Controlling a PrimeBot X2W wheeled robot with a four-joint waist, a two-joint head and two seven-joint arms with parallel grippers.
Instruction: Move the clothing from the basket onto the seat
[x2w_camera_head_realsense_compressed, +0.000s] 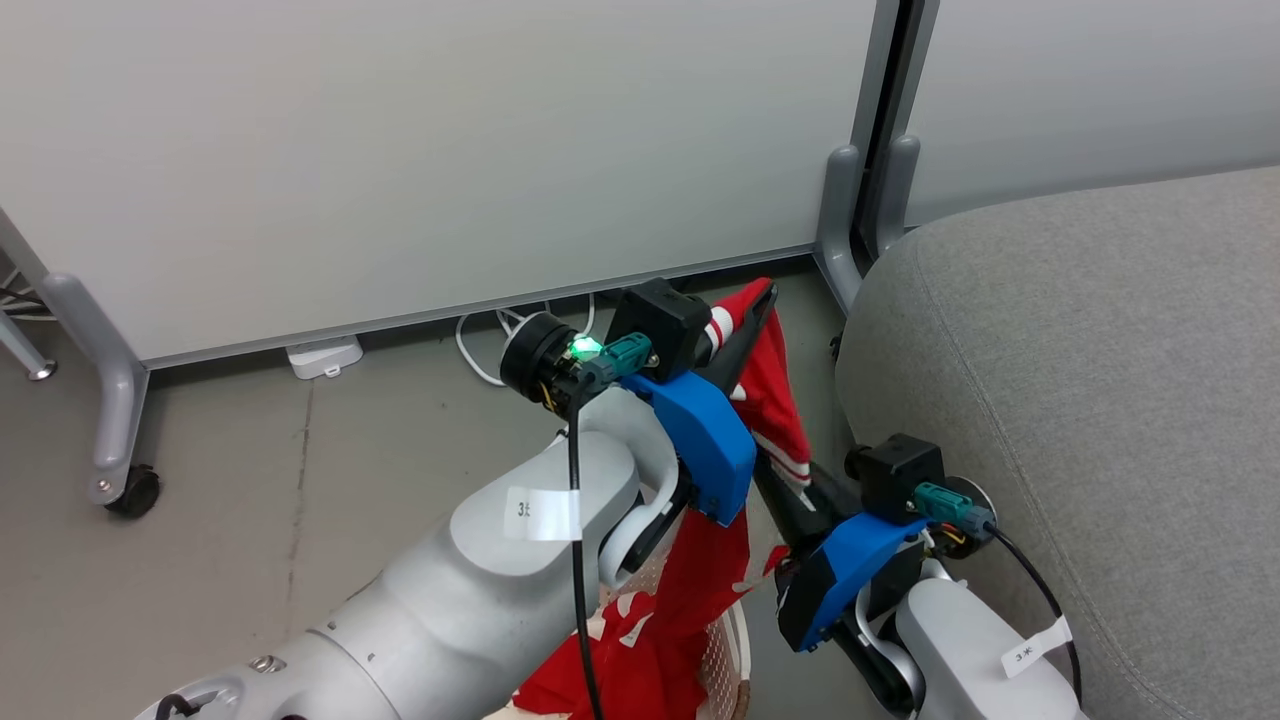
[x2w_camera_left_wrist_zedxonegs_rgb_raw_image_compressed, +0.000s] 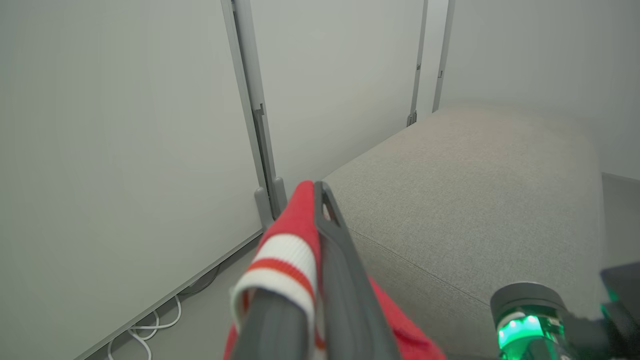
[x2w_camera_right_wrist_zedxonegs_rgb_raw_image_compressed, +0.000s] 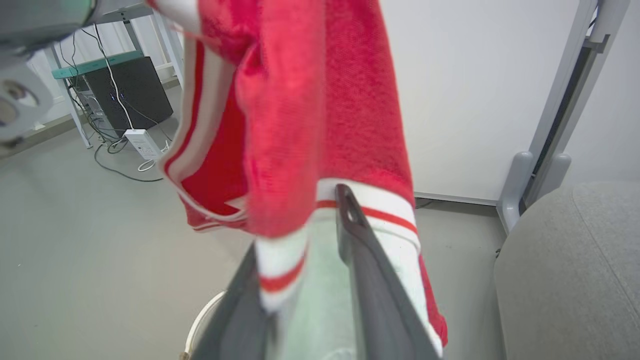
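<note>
A red garment (x2w_camera_head_realsense_compressed: 770, 390) with white stripes hangs stretched between my two grippers, above the basket (x2w_camera_head_realsense_compressed: 727, 650) at the bottom of the head view. My left gripper (x2w_camera_head_realsense_compressed: 762, 298) is raised and shut on its white-and-red trim (x2w_camera_left_wrist_zedxonegs_rgb_raw_image_compressed: 285, 250). My right gripper (x2w_camera_head_realsense_compressed: 768, 458) is lower and is closing on another striped edge (x2w_camera_right_wrist_zedxonegs_rgb_raw_image_compressed: 310, 100) of the garment. The left wrist view has my left gripper (x2w_camera_left_wrist_zedxonegs_rgb_raw_image_compressed: 312, 189) pointing at the seat (x2w_camera_left_wrist_zedxonegs_rgb_raw_image_compressed: 475, 190). My right gripper (x2w_camera_right_wrist_zedxonegs_rgb_raw_image_compressed: 305, 225) has white trim between its fingers. More red fabric (x2w_camera_head_realsense_compressed: 600, 685) lies in the basket. The grey seat (x2w_camera_head_realsense_compressed: 1100, 400) is to the right.
Pale partition panels (x2w_camera_head_realsense_compressed: 400, 150) stand behind on grey feet (x2w_camera_head_realsense_compressed: 850, 220), one with a caster (x2w_camera_head_realsense_compressed: 135, 490). A white adapter (x2w_camera_head_realsense_compressed: 322, 356) and cables (x2w_camera_head_realsense_compressed: 480, 350) lie on the floor. A black computer tower (x2w_camera_right_wrist_zedxonegs_rgb_raw_image_compressed: 135, 95) sits under a table. The basket's rim (x2w_camera_right_wrist_zedxonegs_rgb_raw_image_compressed: 200, 320) is below my right gripper.
</note>
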